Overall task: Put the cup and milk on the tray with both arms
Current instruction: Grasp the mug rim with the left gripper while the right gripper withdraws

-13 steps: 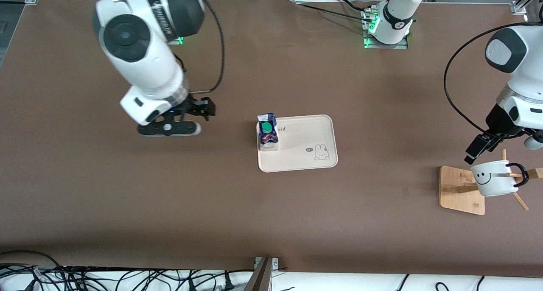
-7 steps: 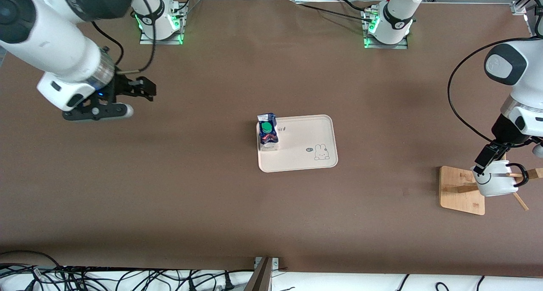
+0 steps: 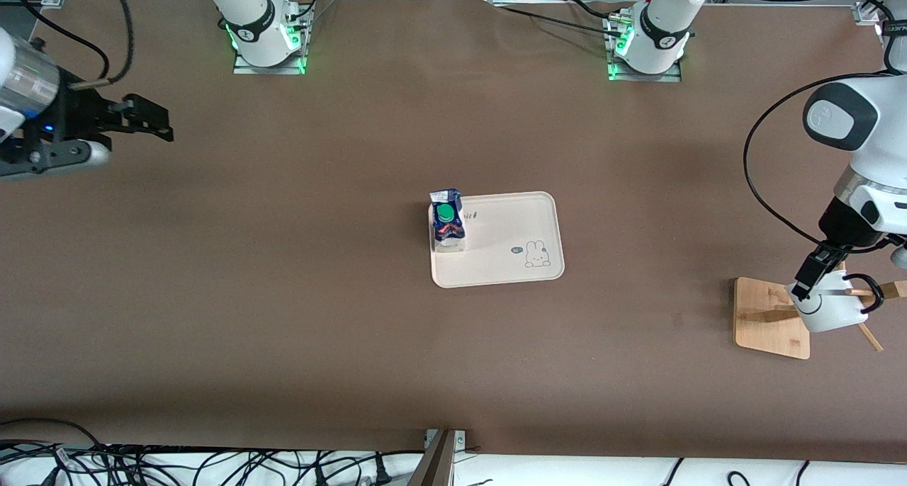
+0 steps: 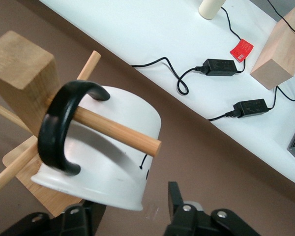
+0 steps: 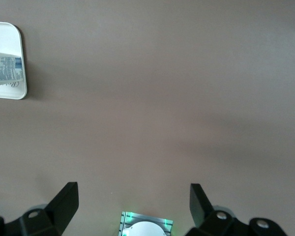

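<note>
The cup hangs by its black handle on a peg of a wooden rack at the left arm's end of the table. My left gripper is down at its rim. In the left wrist view the cup sits between the left gripper's open jaws, and one finger still stands clear of the wall. The milk stands upright on the tray, in the corner toward the right arm's end. My right gripper hangs open and empty over bare table at that end. The right wrist view shows the right gripper, the tray and the milk.
The rack's peg runs through the cup's handle. Both arm bases stand along the table edge farthest from the front camera. Cables lie past the nearest edge. Power adapters lie on a white surface off the table.
The right arm has swung away from the tray toward its own end of the table. The left gripper has come down onto the cup's rim and its jaws have narrowed.
</note>
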{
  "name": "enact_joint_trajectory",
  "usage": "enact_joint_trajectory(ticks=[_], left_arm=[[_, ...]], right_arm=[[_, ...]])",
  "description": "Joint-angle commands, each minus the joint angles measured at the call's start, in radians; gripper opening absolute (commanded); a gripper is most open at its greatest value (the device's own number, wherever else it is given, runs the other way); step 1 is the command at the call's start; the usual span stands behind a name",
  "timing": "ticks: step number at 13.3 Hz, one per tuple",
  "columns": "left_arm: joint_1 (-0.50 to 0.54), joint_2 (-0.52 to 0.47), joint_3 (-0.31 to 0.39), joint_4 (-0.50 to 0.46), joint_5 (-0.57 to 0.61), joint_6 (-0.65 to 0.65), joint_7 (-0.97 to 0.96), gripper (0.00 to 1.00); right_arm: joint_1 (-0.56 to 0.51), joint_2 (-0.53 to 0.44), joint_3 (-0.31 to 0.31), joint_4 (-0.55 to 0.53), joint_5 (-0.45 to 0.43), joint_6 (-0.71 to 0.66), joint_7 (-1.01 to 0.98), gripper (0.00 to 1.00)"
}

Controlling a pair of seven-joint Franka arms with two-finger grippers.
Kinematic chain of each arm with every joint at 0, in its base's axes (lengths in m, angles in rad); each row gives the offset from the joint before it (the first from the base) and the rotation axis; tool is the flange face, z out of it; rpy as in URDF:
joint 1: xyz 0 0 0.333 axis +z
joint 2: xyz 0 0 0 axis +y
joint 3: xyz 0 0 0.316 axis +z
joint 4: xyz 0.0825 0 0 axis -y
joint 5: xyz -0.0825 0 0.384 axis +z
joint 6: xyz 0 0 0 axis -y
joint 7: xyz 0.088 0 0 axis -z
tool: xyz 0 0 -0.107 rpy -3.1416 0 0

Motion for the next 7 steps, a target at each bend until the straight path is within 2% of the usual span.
enact_joint_trajectory(ticks=[1,2,3,5,7], left_arm=[[0.002,0.013,-0.003,0.024,-0.033,0.005,0.035,0.44],[0.002,0.012,-0.003,0.024,-0.033,0.003,0.036,0.34],[0.002,0.010,-0.003,0.024,-0.033,0.003,0.036,0.33],[0.000,0.008,-0.005,0.024,-0.033,0.000,0.036,0.14],[0.000,0.005,-0.005,0.024,-0.033,-0.006,0.036,0.07]], right_arm=[[-0.095,-0.112,0.086,-0.125,-0.034,0.015,-0.024,1.00],[-0.094,-0.115,0.086,-0.131,-0.046,0.020,-0.024,1.00],[-0.094,-0.114,0.086,-0.126,-0.057,0.023,-0.024,1.00],[-0.094,-0.102,0.085,-0.111,-0.059,0.038,-0.022,1.00],[-0.098,-0.089,0.080,-0.106,-0.060,0.038,-0.022,1.00]])
